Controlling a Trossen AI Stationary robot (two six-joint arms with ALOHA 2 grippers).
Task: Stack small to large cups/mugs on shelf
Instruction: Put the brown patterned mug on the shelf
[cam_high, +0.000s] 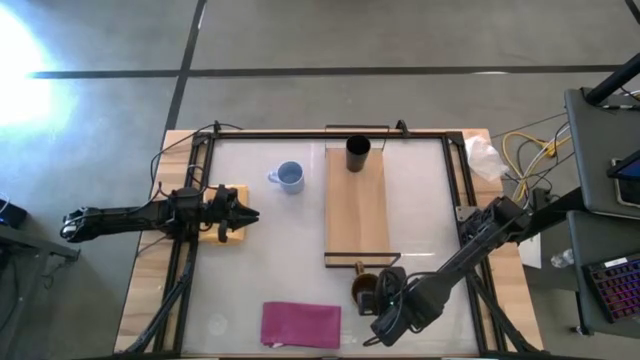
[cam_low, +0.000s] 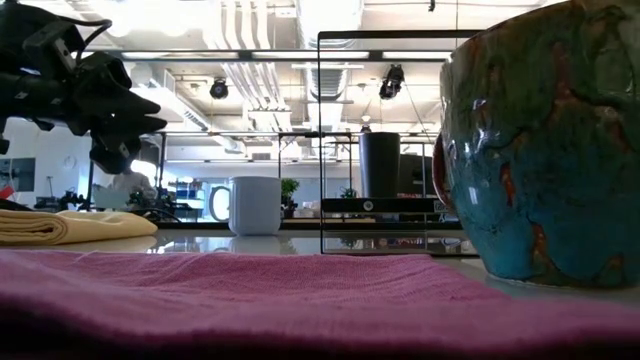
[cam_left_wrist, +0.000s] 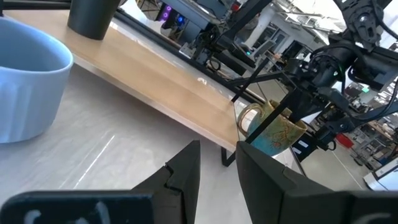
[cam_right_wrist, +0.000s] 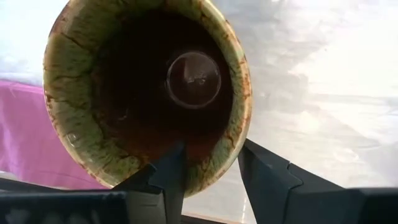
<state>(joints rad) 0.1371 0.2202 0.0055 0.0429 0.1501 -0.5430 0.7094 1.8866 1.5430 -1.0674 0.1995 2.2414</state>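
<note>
The brown glossy mug stands upright on the table just before the shelf's near end, and my right gripper is still part open around its rim. The shelf is a light-wood plank with a dark frame at its near end. The small black cup stands on its base at the plank's far end. The light blue mug stands on the table left of the shelf. My left gripper hovers over the yellow pad, empty, its fingers a narrow gap apart. My right gripper has the brown mug's rim wall between its fingers, one finger inside the mug and one outside. It straddles the rim's right side, away from the handle, and comes slanting down from the table's right. The mug's base is on the table.
A magenta cloth lies at the near edge, left of the brown mug. The dark shelf frame stands just beyond the mug. A black rail frame borders the white table. Cables and a crumpled paper lie off the right side.
</note>
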